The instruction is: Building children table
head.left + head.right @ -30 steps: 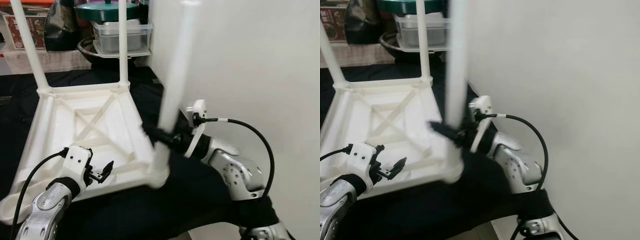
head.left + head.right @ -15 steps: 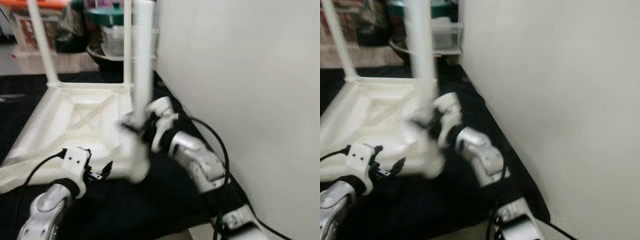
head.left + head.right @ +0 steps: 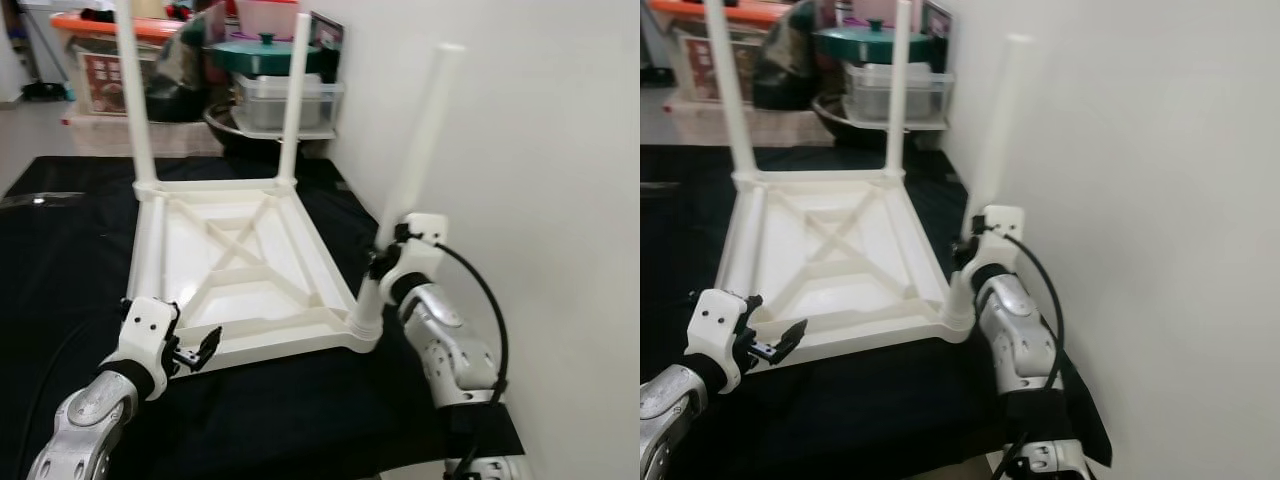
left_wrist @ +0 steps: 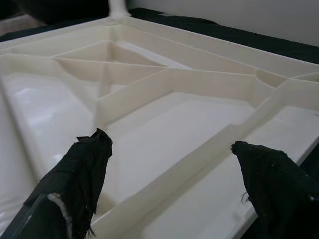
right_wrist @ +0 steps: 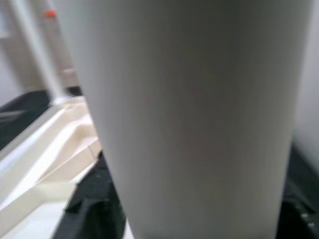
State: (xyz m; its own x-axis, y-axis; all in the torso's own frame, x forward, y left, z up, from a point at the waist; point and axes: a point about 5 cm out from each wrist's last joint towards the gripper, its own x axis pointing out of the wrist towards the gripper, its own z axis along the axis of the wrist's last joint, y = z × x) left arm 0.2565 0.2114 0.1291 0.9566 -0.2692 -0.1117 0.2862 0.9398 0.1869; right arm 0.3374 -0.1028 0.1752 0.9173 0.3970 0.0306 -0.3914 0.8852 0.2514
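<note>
Tabletop (image 3: 240, 270) lies upside down on the black surface (image 3: 60, 240), two far legs (image 3: 132, 95) seated. Right end effector (image 3: 385, 262) clenched on the third leg (image 3: 415, 150), apparently socketed but leaning. Left end effector (image 3: 195, 350) hovers released near the legless fourth corner.

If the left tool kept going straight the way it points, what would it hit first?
Probably the ribbed underside of the upturned white plastic table top, which lies directly ahead between the open left tool fingers.
</note>
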